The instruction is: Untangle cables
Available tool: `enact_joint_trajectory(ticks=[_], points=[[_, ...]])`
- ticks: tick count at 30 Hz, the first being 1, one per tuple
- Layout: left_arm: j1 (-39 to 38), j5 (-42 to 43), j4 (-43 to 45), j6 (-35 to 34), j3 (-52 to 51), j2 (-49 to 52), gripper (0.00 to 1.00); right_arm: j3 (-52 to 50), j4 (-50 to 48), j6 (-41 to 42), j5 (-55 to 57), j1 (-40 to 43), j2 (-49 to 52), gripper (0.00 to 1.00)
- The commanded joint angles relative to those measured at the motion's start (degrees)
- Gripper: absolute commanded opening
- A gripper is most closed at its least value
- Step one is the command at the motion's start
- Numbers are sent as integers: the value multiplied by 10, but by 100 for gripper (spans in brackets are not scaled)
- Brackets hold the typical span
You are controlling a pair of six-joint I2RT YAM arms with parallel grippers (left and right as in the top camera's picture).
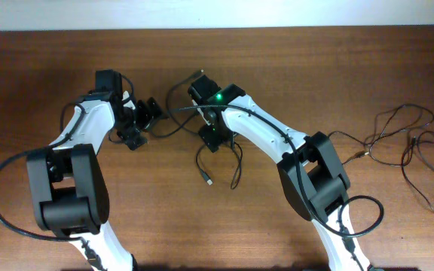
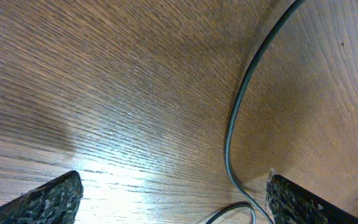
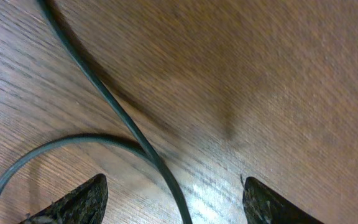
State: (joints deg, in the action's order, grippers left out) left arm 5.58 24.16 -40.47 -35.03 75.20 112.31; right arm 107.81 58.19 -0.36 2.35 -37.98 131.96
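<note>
Cables (image 1: 414, 140) well inside far table (image 1: 292, 35) edge

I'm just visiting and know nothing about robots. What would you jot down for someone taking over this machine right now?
Left claw: open, empty, a cable lying between its fingers.
Right claw: open, empty, above a crossing cable loop.
Other cables sprawl loosely at the table's right side.
Done: nothing clearly finished.
Left: separate the centre strands, then the others.
</note>
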Motion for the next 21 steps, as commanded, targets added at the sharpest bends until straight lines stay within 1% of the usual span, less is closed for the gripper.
enact_joint_trajectory(ticks=[1, 3, 7, 8, 9, 10, 11, 14, 15, 16, 17, 18, 19, 20, 21], points=[[3, 2, 1, -5, -4, 5, 96, -5, -19, -90, -51, 0, 5, 70], [3, 2, 1, -5, -4, 5, 96, -27, -37, -91, -76, 0, 6, 70], [3, 2, 1, -5, -4, 5, 96, -100, -121, -104, -81, -6, 6, 70], [3, 2, 1, -5, -4, 5, 96, -113, -133, -104, -81, -7, 6, 67], [3, 2, 1, -5, -4, 5, 96, -125, -143, -104, -81, -7, 6, 64], [3, 2, 1, -5, -4, 5, 96, -141, -152, -104, -81, -7, 6, 57], [3, 2, 1, -5, -4, 5, 96, -151, -153, -104, -73, -7, 6, 46], [3, 2, 1, -5, -4, 5, 96, -179, -165, -104, -48, -7, 6, 43], [3, 2, 1, -5, -4, 5, 96, -179, -167, -104, -44, -7, 6, 38], [3, 3, 1, -5, -4, 5, 96, -179, -171, -104, -42, -7, 6, 30], [3, 2, 1, -5, -4, 5, 96, -179, -176, -104, -40, -7, 6, 19], [3, 3, 1, -5, -4, 5, 96, -179, -176, -104, -43, -7, 6, 13], [3, 3, 1, -5, -4, 5, 96, -179, -173, -104, -57, -7, 6, 11], [3, 2, 1, -5, -4, 5, 96, -179, -170, -104, -83, -7, 6, 6], [3, 3, 1, -5, -4, 5, 96, -179, -165, -104, -100, -7, 6, 4]])
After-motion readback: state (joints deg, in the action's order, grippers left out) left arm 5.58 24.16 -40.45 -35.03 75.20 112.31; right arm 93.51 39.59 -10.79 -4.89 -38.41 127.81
